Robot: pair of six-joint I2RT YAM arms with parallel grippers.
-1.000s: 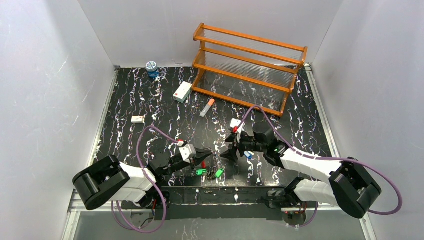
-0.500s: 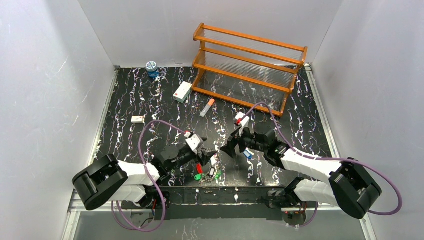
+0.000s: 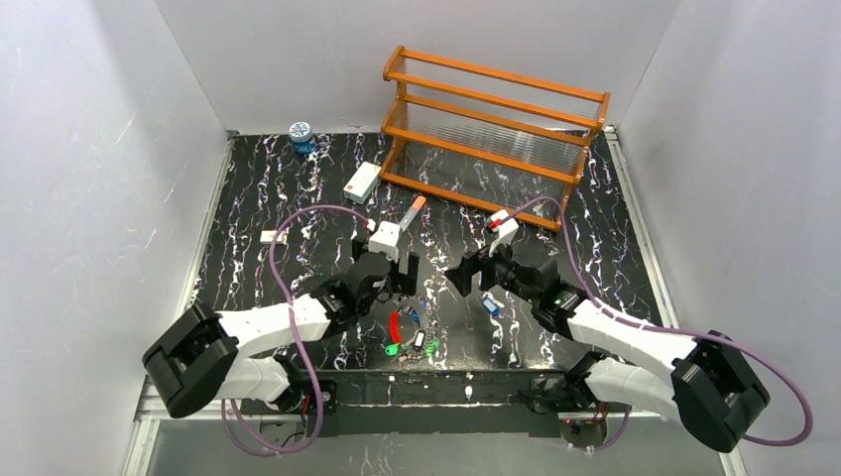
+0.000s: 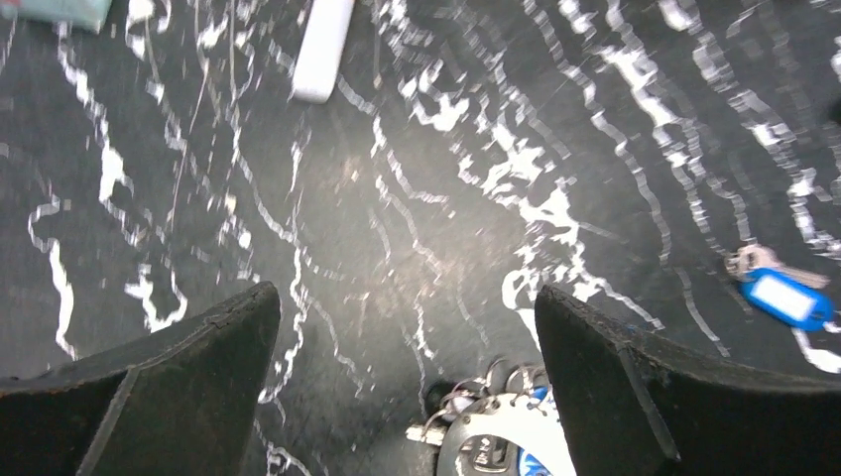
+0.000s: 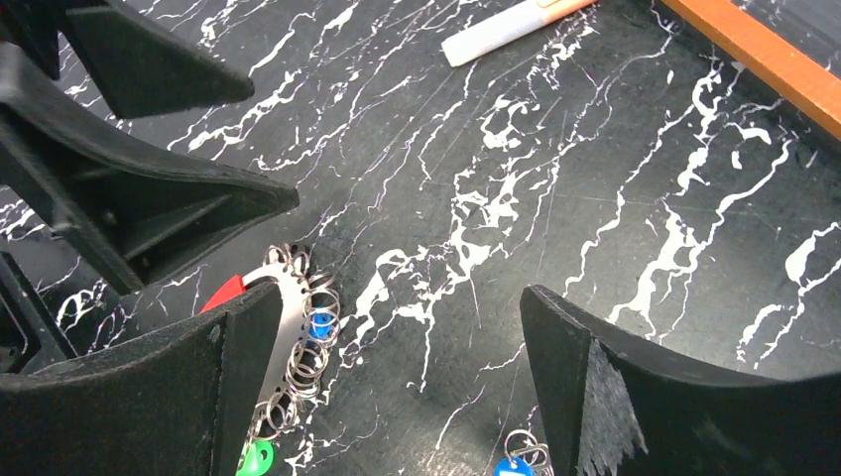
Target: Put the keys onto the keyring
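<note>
The keyring [image 3: 400, 324], a silvery strip with a red part and several small split rings, lies flat on the black marbled table. It also shows as the keyring [image 5: 288, 315] and the keyring [image 4: 493, 443]. Green keys [image 3: 395, 349] lie at its near end, and a blue head [image 5: 319, 324] sits among the rings. A separate blue key [image 3: 490, 305] lies to the right; it is also the blue key [image 4: 783, 296] and the blue key [image 5: 513, 466]. My left gripper [image 3: 405, 282] hovers open just behind the keyring, empty. My right gripper [image 3: 458, 278] is open and empty, above the table between keyring and blue key.
An orange-and-white tube [image 3: 411, 212] lies behind the grippers. An orange rack [image 3: 491, 129] stands at the back right. A white box [image 3: 361, 182], a blue jar [image 3: 300, 137] and a small white piece [image 3: 274, 236] sit at the back left. Purple cables loop over both wrists.
My left gripper went from shut to wide open and drew back from the keyring, which now lies free. My right gripper opened a little more and moved forward and slightly to the right.
</note>
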